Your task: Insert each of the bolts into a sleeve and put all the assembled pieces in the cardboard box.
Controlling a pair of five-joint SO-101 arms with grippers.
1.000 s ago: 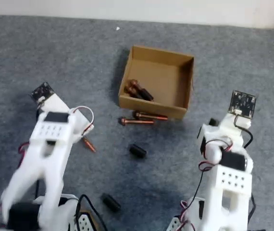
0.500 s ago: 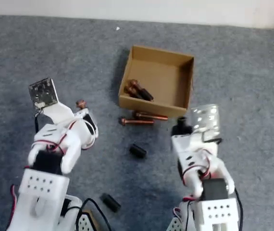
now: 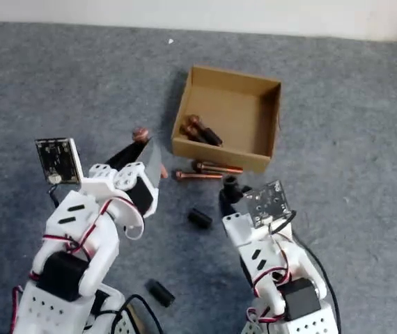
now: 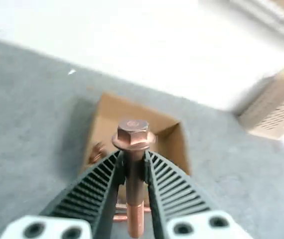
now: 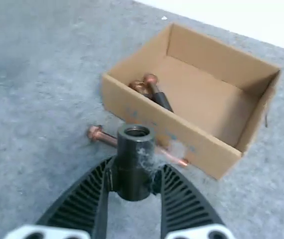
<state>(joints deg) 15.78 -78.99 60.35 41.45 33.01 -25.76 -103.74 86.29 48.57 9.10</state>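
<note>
Bolts (image 3: pixel 198 176), three loose; sleeves (image 3: pixel 199 218), three.

White printed shells on left arm (image 3: pixel 80 229) and right arm (image 3: pixel 275 268), black servos, red-white-black wire loops, a bare camera board (image 3: pixel 58 160) each. Black ribbed fingers (image 4: pixel 99 179) on left gripper (image 4: pixel 133 155) and right gripper (image 5: pixel 134 169), white screw-holed bases.

In the high view, the shank of the bolt (image 3: pixel 141 133) in the left gripper (image 3: pixel 145 145) is hidden behind a finger (image 3: pixel 152 158). The sleeve (image 3: pixel 230 183) in the right gripper (image 3: pixel 230 189) is just left of a camera board (image 3: pixel 267 200). The left arm (image 3: pixel 66 271) and right arm (image 3: pixel 282 278) are cut off at the lower edge. How many pieces (image 3: pixel 198 131) lie in the box (image 3: pixel 244 115) I cannot tell. In the right wrist view, the sleeve hides the middle of a floor bolt (image 5: pixel 96 133).
</note>
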